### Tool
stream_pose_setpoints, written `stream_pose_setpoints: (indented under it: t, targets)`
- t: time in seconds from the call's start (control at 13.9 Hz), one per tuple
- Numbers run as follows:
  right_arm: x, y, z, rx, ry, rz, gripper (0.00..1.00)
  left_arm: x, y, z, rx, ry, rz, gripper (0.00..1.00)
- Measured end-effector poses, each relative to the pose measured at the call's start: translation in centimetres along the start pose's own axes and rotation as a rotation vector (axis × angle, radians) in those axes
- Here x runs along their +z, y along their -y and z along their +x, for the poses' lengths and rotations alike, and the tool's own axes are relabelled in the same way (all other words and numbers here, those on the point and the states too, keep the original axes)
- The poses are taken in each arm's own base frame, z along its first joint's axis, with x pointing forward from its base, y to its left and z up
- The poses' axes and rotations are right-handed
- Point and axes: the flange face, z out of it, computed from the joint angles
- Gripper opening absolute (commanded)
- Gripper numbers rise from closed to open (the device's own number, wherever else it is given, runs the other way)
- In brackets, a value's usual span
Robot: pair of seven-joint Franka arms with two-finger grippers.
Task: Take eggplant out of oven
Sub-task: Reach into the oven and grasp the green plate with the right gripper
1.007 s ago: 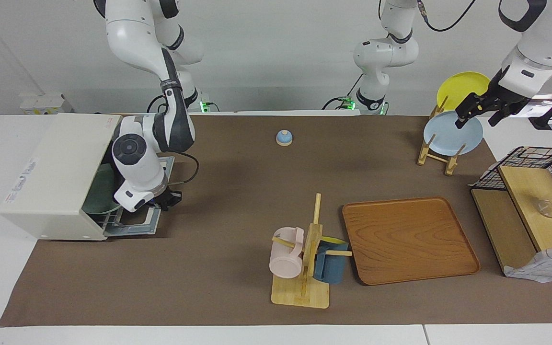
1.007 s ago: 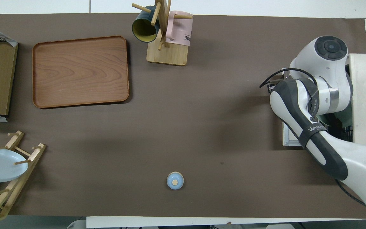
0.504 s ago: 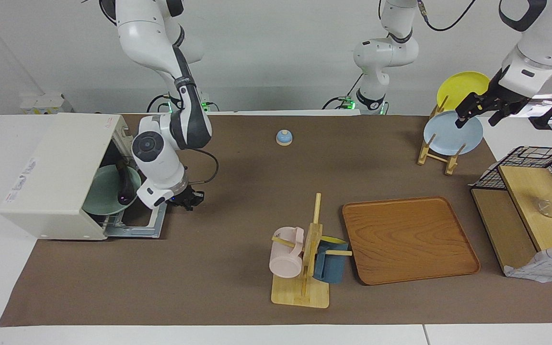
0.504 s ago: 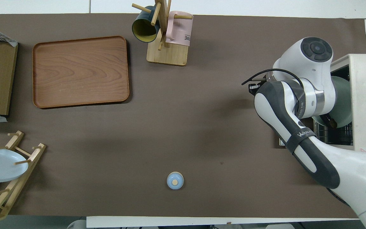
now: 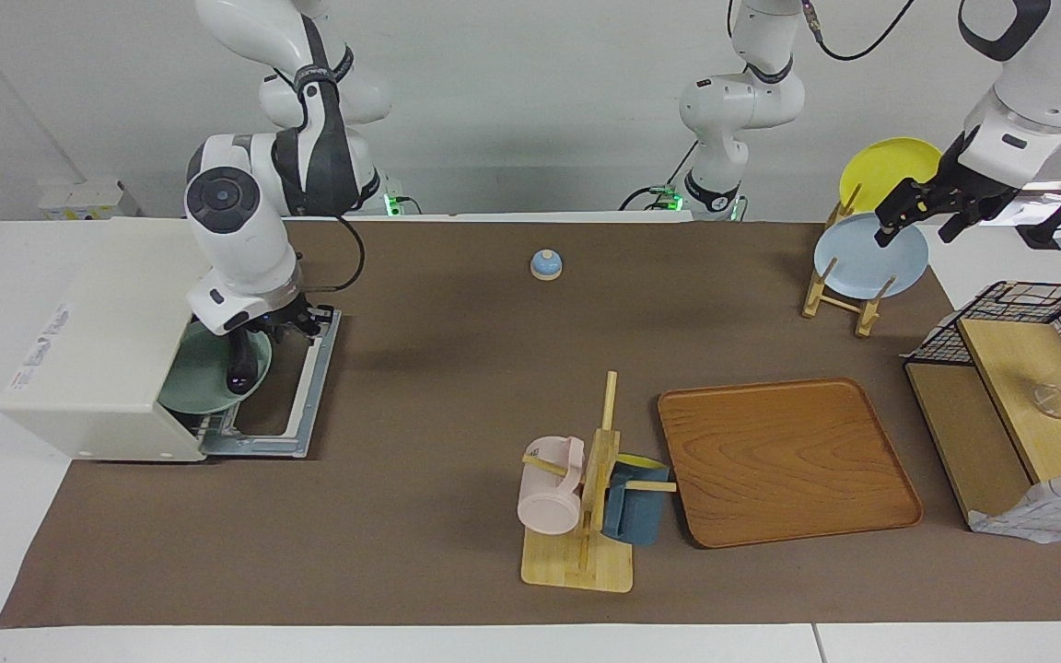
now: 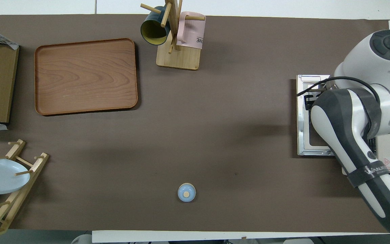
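At the open oven [image 5: 107, 331], the eggplant [image 5: 242, 361] lay on a green plate [image 5: 204, 378], long axis roughly twelve-to-six, at about eight o'clock from the right gripper [image 5: 277, 324], whose finger spacing could not be told; the left gripper [image 5: 919, 210] waited, fingers spread, by the blue plate [image 5: 867, 258].

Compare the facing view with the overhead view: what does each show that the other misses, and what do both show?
Only the facing view shows the eggplant on a green plate inside the oven, the right hand over the oven's mouth, and the left hand waiting over the blue plate. In the overhead view the right arm covers the oven's mouth and both hands are out of sight. Both show the open oven door, the tray, the mug rack and the bell.
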Motion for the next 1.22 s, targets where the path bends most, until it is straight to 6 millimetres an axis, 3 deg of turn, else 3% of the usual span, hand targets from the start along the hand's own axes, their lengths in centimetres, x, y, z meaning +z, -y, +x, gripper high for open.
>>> stream_pose_setpoints:
  t: [0.36,0.65,0.79,1.01,1.22]
  targets:
    - [3.5,-1.6,-0.3,-0.126,-0.018,-0.062,0.48,0.0,0.0,0.0,0.000,0.000,0.000,1.00]
    - [4.7,-2.3,-0.5,-0.168,-0.022,-0.100,0.32,0.0,0.0,0.0,0.000,0.000,0.000,1.00]
    - [5.0,-2.2,-0.8,-0.189,-0.034,-0.116,0.19,0.0,0.0,0.0,0.000,0.000,0.000,1.00]
    - [5.5,-2.1,-1.3,-0.198,-0.038,-0.116,0.17,0.0,0.0,0.0,0.000,0.000,0.000,1.00]
    - [5.5,-2.0,-1.3,-0.199,-0.039,-0.116,0.03,0.0,0.0,0.0,0.000,0.000,0.000,1.00]
